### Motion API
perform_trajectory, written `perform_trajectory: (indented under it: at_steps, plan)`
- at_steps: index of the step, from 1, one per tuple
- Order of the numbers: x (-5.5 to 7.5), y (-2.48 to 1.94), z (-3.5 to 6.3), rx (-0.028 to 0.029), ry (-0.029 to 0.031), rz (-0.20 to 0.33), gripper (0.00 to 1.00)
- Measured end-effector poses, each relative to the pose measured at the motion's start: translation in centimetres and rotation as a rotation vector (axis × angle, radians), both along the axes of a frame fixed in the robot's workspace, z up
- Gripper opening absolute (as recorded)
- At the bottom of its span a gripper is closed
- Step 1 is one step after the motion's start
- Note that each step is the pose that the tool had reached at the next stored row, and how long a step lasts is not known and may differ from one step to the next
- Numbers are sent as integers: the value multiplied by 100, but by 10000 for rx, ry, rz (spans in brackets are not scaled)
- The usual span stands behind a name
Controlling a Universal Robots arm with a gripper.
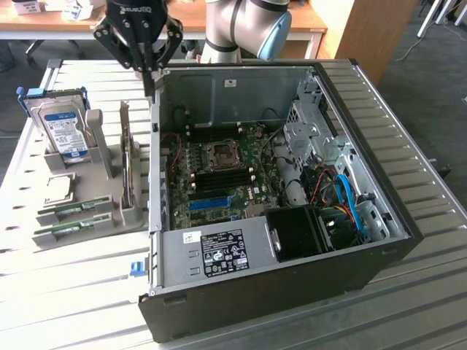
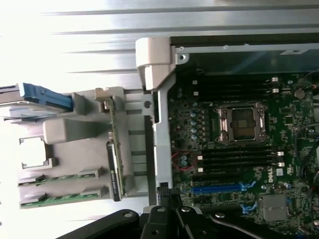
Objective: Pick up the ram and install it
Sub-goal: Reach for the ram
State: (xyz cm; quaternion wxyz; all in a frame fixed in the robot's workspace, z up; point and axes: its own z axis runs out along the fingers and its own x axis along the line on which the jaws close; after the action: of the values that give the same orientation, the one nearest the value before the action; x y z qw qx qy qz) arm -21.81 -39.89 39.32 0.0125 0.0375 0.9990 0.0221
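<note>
I'd say the pick-up hasn't begun. The hand hangs at the upper left of the exterior view, fingers pressed together and pointing straight down, with nothing between them that I can see. It sits just over the left wall of the open computer case. The ram stands on edge in the grey holder on the tabletop, lower left, well apart from the hand. Grasping it would call for parted fingers aligned to that thin board.
</note>
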Motion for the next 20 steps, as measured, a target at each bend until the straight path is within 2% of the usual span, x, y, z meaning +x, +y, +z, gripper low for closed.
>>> perform_trajectory:
  at_steps: [20]
  plan:
    - [-502, 0, -1, 0, 0, 1, 11]
